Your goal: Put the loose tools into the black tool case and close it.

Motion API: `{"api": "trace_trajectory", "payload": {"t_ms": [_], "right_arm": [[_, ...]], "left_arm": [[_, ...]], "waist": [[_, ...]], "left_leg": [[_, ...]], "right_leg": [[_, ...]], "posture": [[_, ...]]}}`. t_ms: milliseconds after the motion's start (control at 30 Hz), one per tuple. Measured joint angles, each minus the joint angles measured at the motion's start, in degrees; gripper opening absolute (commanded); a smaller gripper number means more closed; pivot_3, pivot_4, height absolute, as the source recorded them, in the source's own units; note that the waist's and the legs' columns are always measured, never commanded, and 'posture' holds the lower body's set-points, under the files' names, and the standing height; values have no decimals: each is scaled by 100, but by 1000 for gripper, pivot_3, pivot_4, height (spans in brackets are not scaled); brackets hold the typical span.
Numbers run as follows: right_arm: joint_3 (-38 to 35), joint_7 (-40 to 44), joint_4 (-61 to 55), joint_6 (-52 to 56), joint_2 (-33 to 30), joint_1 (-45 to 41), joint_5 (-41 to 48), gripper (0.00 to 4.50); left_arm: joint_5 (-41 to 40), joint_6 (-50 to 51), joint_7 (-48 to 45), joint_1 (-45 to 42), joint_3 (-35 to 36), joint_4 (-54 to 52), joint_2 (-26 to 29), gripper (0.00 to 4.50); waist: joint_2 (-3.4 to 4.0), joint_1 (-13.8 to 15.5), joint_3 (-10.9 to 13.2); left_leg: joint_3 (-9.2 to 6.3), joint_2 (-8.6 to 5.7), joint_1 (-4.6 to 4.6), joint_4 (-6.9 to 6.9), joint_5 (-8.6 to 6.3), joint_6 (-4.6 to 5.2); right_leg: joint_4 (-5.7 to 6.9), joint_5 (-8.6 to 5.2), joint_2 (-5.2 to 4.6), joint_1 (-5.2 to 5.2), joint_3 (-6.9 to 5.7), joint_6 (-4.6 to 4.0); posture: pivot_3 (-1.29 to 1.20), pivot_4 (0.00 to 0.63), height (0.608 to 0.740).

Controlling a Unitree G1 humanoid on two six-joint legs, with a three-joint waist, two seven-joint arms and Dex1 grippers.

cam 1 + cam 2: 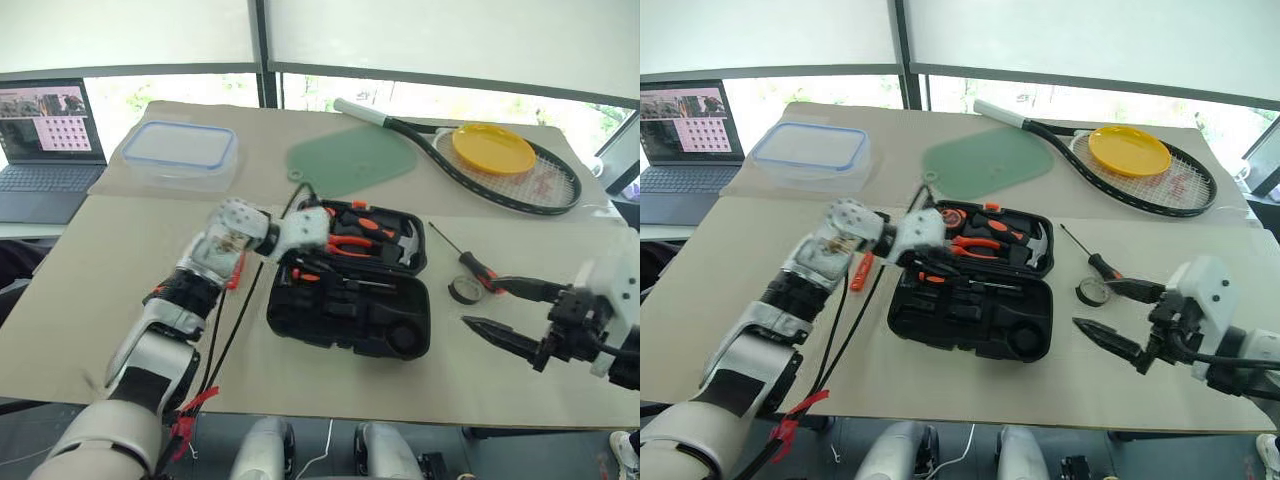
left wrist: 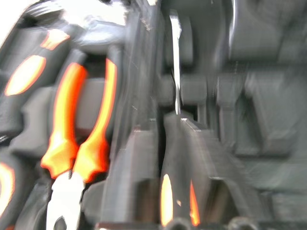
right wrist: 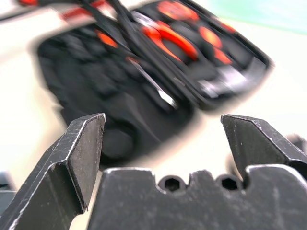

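The black tool case (image 1: 400, 325) lies open mid-table, with orange-handled pliers (image 1: 350, 245) and a hammer (image 1: 405, 240) in its far half. My left gripper (image 1: 322, 258) is down in the case's left part, closed around the handle of one screwdriver (image 2: 176, 67) in the near half. Right of the case, a second screwdriver (image 1: 465, 258) lies loose beside the small dark tape roll (image 1: 464, 290). My right gripper (image 1: 479, 303) is open and empty, its tips just beside the tape roll. A small orange tool (image 1: 862, 270) lies left of the case.
At the back stand a clear blue-rimmed box (image 1: 180, 150), a green mat (image 1: 350, 158), a racket (image 1: 520, 185) and a yellow plate (image 1: 493, 148). A laptop (image 1: 45, 140) sits far left. Black cables (image 1: 225, 340) hang from my left arm.
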Motion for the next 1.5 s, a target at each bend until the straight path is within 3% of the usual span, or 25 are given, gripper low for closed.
{"api": "trace_trajectory", "payload": {"t_ms": [200, 367, 500, 767, 967, 1000, 1033, 1333, 1500], "right_arm": [[-740, 330, 930, -58, -12, 682, -496, 4500], [-393, 519, 2227, -427, -444, 55, -1024, 4500], [794, 540, 3217, -871, -577, -1213, -1536, 4500], [2616, 507, 4902, -1545, -155, -3170, -2458, 4500], [3136, 407, 5956, -2070, 161, -3802, -2975, 4500], [3139, 406, 6021, -2112, 184, -3833, -2986, 3996], [3146, 406, 6161, -2167, 257, -3950, -3007, 3926], [3200, 553, 6503, -2435, 535, -4210, -3024, 967], [3045, 551, 6487, -2446, 493, -4099, -2946, 965]], "left_arm": [[-1710, 2354, -388, 785, 1120, -1981, 1284, 4453], [-2859, 3465, -460, 1520, 1571, -3354, 1909, 4453], [-3406, 3771, -221, 1721, 1738, -4094, 2052, 4453], [-3589, 3768, 314, 1783, 1730, -4421, 2236, 4453], [-3653, 3725, 479, 1782, 1720, -4488, 2384, 4453], [-3658, 3723, 486, 1782, 1719, -4486, 2385, 4500], [-3664, 3712, 497, 1781, 1717, -4479, 2396, 4500], [-3594, 3464, 517, 1767, 1493, -4352, 2398, 4500], [-3582, 3428, 532, 1772, 1477, -4282, 2426, 4500]], "waist": [[8, -81, -3], [9, -90, -1], [13, -96, 0], [30, -91, 6], [34, -90, 7], [34, -91, 7], [34, -100, 7], [34, -141, 7], [36, -123, 8]], "left_leg": [[3, -1, 17, -6, 0, -1], [4, -2, 26, -5, 3, -5], [5, -5, 37, -10, 7, -10], [12, -6, 34, -13, 14, -21], [16, -5, 33, -15, 29, -47], [16, -5, 33, -15, 29, -47], [16, -3, 34, -15, 30, -48], [17, 1, 35, -17, 32, -53], [17, 0, 32, -17, 32, -52]], "right_leg": [[-2, -3, -2, 14, 6, 2], [-2, -3, 0, 19, 11, 0], [2, -5, 5, 24, 13, -5], [2, -6, 14, 17, 16, -9], [1, -5, 14, 15, 18, -9], [2, -5, 14, 15, 18, -9], [2, -5, 15, 17, 18, -9], [1, -3, 21, 17, 20, -12], [1, -3, 19, 13, 20, -11]], "posture": [[0, 150, 738], [0, 150, 738], [0, 150, 738], [0, 150, 738], [0, 150, 738], [0, 150, 738], [0, 150, 738], [0, 150, 738], [0, 150, 738]]}}
